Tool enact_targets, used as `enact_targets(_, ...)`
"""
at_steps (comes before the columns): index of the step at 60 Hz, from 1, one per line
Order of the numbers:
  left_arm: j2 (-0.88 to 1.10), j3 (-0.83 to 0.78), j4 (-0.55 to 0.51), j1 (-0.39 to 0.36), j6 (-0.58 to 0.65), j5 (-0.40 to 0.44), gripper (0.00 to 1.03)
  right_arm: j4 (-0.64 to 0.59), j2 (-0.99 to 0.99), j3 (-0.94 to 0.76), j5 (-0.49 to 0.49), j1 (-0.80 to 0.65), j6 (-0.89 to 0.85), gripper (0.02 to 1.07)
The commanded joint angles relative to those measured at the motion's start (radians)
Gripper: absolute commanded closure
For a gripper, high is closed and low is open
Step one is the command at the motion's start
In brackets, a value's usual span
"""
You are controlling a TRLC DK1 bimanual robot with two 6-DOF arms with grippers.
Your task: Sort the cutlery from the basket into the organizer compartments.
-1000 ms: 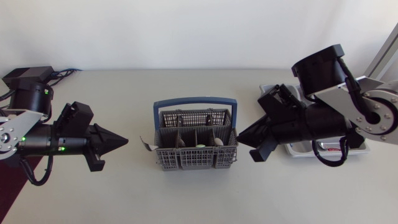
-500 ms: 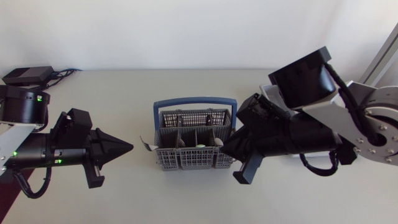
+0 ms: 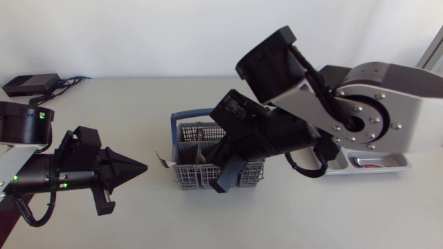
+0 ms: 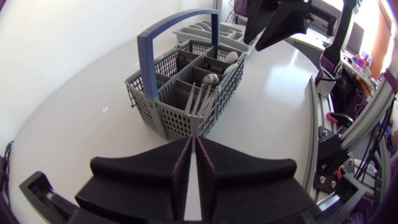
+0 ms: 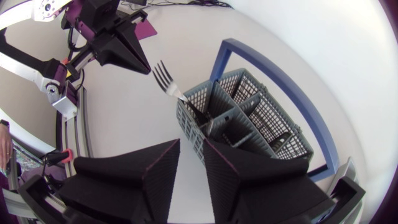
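Closest in, the left pincer [image 4: 194, 168] is sitting pressed together, its two wedge fingers meeting down the middle with nothing in them. It's hovering over the pale bench [image 4: 74, 124], pointing at the short end of the cutlery basket [image 4: 180, 118] but apart from it. The grey plastic basket is standing upright on the bench with its blue handle [image 4: 144, 46] arching over the top. The compartment nearest the left pincer is holding a fork. Just behind it a spoon [image 4: 211, 79] is poking up bowl first, and another rounded bowl is showing in a compartment further back. From the right wrist view, the fork [image 5: 163, 76] is sticking out of that same end tines up, leaning out past the rim toward the left pincer. Going further, the right arm [image 3: 360, 117] is coming in from the right side and stretching across above the basket. The right pincer [image 5: 191, 140] is hanging over the basket with its fingers spread a little, a narrow gap between them and nothing in it. As far as I can tell it isn't touching the basket or any cutlery. Furthest back, the grey organizer [image 4: 199, 28] is lying on the bench beyond the basket's far end, and in the head view it's mostly hiding under the right arm.
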Motion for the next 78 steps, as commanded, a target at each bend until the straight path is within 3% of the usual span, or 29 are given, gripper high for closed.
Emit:
enact_targets(1, -0.017, -0.030, 0.000, 0.010, 0.015, 0.009, 0.96, 0.005, 0.049, 0.021, 0.026, 0.044, 0.020, 0.75)
enact_targets(6, -0.029, -0.043, 0.004, 0.014, 0.018, 0.009, 0.96, 0.094, 0.054, -0.024, 0.037, 0.073, -0.012, 0.72)
enact_targets(20, -0.067, -0.082, 0.034, 0.036, 0.025, 0.009, 0.96, 0.390, 0.095, -0.163, 0.187, 0.162, -0.122, 0.72)
enact_targets(32, -0.067, -0.114, 0.086, 0.054, 0.028, 0.010, 0.96, 0.530, 0.161, -0.189, 0.238, 0.222, -0.153, 0.72)
enact_targets(41, -0.057, -0.122, 0.106, 0.062, 0.029, 0.010, 0.96, 0.591, 0.203, -0.191, 0.285, 0.257, -0.170, 0.67)
enact_targets(48, -0.027, -0.116, 0.116, 0.051, 0.028, 0.012, 1.00, 0.619, 0.247, -0.180, 0.308, 0.263, -0.170, 0.67)
enact_targets(78, 0.101, -0.056, 0.161, 0.017, -0.029, 0.010, 1.00, 0.705, 0.375, -0.097, 0.481, 0.273, -0.182, 0.67)
